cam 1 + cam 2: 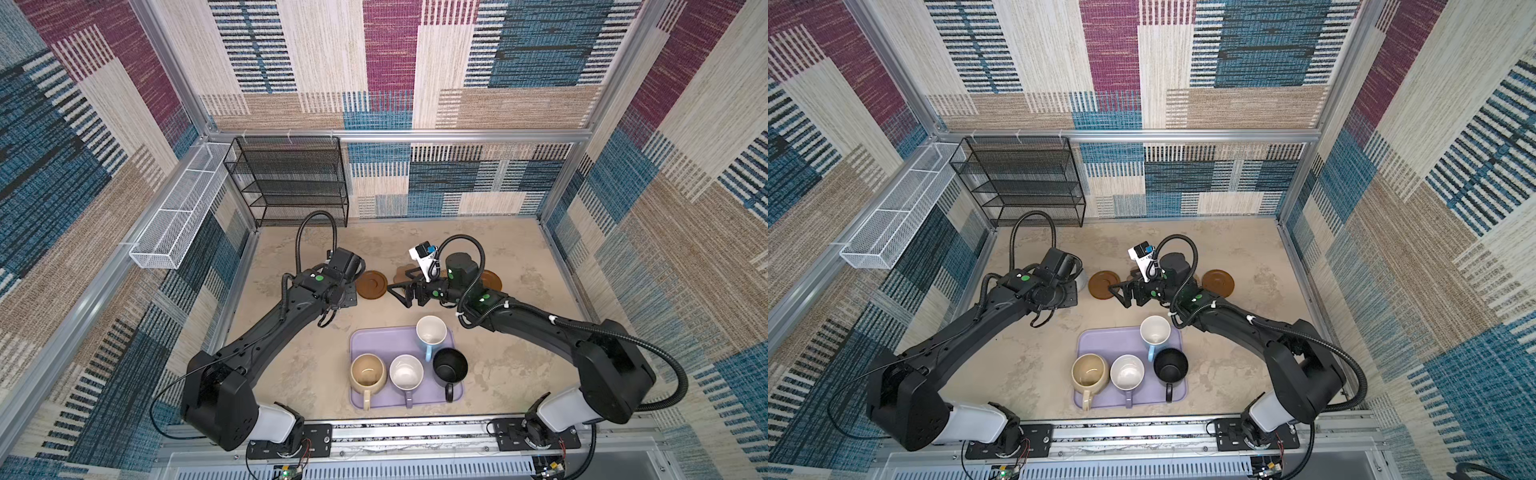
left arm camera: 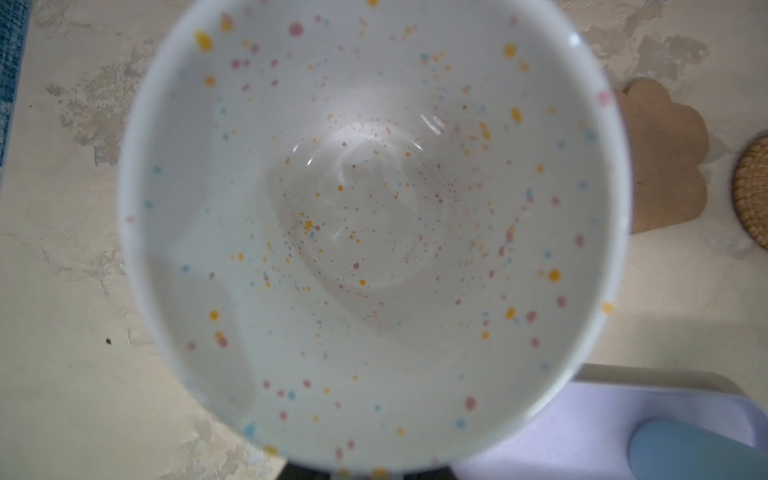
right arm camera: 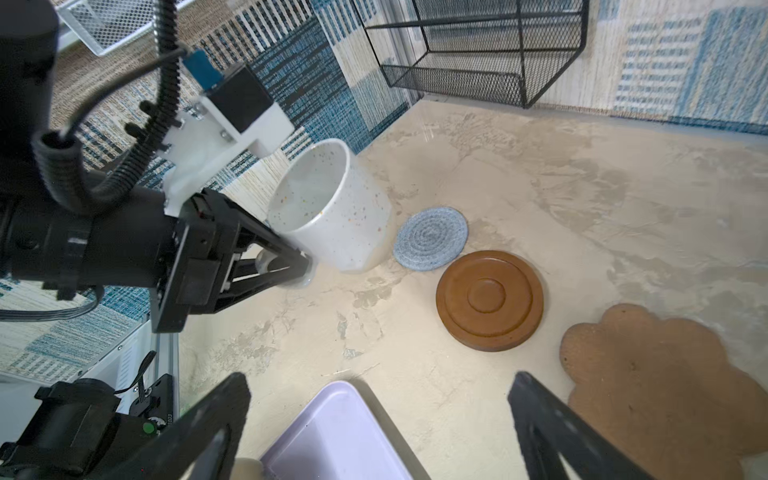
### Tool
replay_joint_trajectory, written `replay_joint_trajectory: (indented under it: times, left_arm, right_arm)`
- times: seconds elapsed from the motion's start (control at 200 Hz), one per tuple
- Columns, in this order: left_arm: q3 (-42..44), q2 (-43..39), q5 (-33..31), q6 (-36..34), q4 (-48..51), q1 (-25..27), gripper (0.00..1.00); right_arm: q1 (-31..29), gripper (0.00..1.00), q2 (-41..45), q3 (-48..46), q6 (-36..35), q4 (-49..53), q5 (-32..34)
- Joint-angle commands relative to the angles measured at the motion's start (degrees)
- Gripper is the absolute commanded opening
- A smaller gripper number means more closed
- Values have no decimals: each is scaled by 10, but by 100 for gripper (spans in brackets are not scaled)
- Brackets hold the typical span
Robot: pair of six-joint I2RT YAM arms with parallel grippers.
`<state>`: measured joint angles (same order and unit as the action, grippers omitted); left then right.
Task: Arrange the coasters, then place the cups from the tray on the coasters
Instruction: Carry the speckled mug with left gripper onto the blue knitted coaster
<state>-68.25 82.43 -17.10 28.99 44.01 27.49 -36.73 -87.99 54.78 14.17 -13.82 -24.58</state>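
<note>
Judging the step in hand as the placing of the first cup. Pinching the handle of the speckled white cup (image 3: 332, 208) between the pressed-together jaws of the left gripper (image 3: 305, 268). Holding this cup slightly tilted, just beside the grey-blue woven coaster (image 3: 430, 239) and not on it. Not being able to tell about contact between the cup base and the table (image 3: 540, 166). Hanging with the right gripper (image 1: 401, 284) spread wide and gripping nothing, near the first dark brown disc (image 3: 490, 301) and the paw-shaped coaster (image 3: 665, 386).

Probably needing next: shifting the cup sideways over the woven coaster, bringing it upright, lowering it on the centre, then opening the jaws. Taking care not to push this light coaster away with the cup edge.

Showing only in the right wrist view: the grip on the handle and the woven coaster. Looking straight down into the cup in the left wrist view, so hiding that coaster but showing the rattan coaster (image 2: 752, 195). Showing in both top views the four cups waiting on the tray (image 1: 365, 340): beige cup (image 1: 368, 372), lavender cup (image 1: 406, 372), black cup (image 1: 450, 365), light blue cup (image 1: 431, 330). Showing there also the second dark brown disc (image 1: 1218, 283), while hiding the held cup almost fully under the left arm.
</note>
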Motion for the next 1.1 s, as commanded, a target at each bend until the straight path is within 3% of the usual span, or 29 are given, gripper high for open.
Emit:
replay_joint_trajectory:
  times: [0.0, 0.205, 0.481, 1.097]
  left_arm:
    - [-21, 25, 15, -53, -69, -26, 0]
    - [-60, 115, 26, -62, -86, -75, 0]
    - [-95, 198, 25, -97, -129, -101, 0]
    - [-29, 190, 36, -69, -167, -104, 0]
  right_arm:
    - [-17, 100, -35, 37, 28, -7, 34]
    - [-29, 100, -83, 70, 41, -3, 42]
    - [-29, 100, -92, 74, 32, 10, 55]
    - [-29, 100, -96, 77, 22, 22, 65]
